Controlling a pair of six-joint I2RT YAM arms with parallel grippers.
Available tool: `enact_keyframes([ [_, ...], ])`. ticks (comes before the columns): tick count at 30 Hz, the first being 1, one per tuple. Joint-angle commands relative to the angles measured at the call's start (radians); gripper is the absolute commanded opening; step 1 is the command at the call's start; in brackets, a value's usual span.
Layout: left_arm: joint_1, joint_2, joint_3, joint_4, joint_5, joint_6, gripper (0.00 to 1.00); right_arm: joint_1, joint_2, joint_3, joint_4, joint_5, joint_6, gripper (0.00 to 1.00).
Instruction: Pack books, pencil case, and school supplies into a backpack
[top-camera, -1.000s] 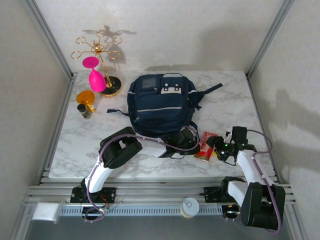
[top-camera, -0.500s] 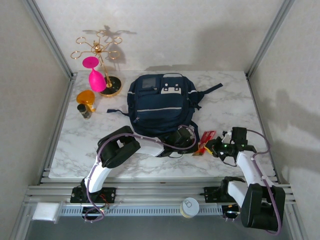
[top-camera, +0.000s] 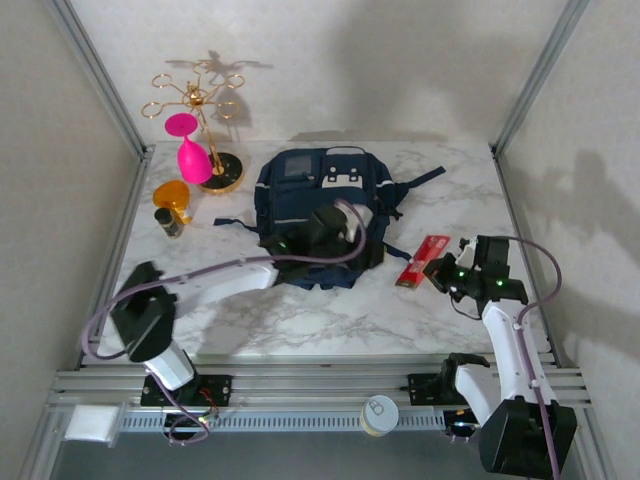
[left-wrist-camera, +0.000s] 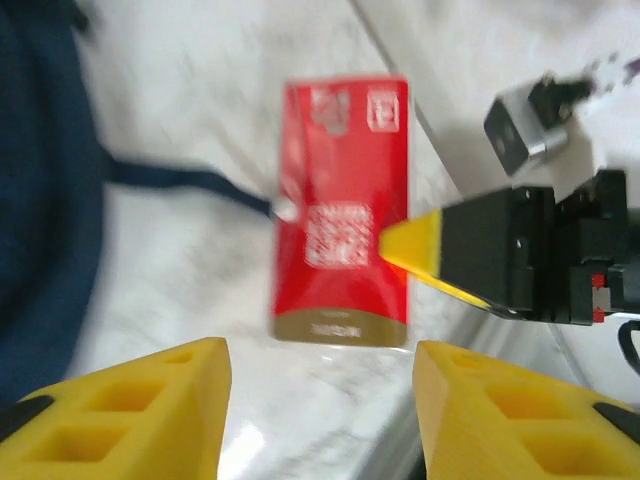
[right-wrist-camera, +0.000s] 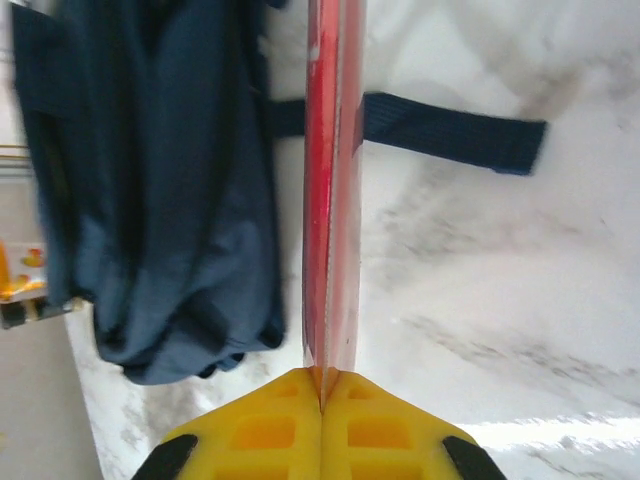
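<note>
The right gripper (top-camera: 436, 272) is clenched on the flat red rectangular pack (top-camera: 421, 260), held just right of the navy fabric backpack (top-camera: 310, 195). The left gripper (top-camera: 343, 226), jaws apart and empty, hovers over the backpack. Insertion of the pack remains to be done. What the backpack holds cannot be told.

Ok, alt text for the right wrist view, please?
The right gripper is shut on the near edge of a flat red rectangular pack, seen edge-on and running up the frame. A navy blue fabric backpack lies at the frame's left on the white marble table, a dark strap crossing behind the pack to the right.
</note>
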Motion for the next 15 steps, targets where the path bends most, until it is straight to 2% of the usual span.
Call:
enact_keyframes([
  [1,0.075,-0.036,0.01,-0.309,-0.195,0.37,0.57,0.014,0.012,0.043,-0.014,-0.098,0.004,0.0],
  [4,0.108,-0.047,-0.029,-0.338,-0.304,0.545,0.72,0.045,0.022,0.072,0.008,-0.11,0.031,0.0],
  [6,0.121,-0.035,-0.047,-0.327,-0.325,0.634,0.79,0.058,0.029,0.062,0.059,-0.163,0.062,0.0],
  [11,0.139,0.041,-0.035,-0.328,-0.336,0.774,0.87,0.096,0.049,0.092,0.073,-0.147,0.074,0.0],
  [15,0.171,0.101,-0.018,-0.294,-0.419,0.826,0.88,0.119,0.051,0.072,0.105,-0.15,0.093,0.0],
])
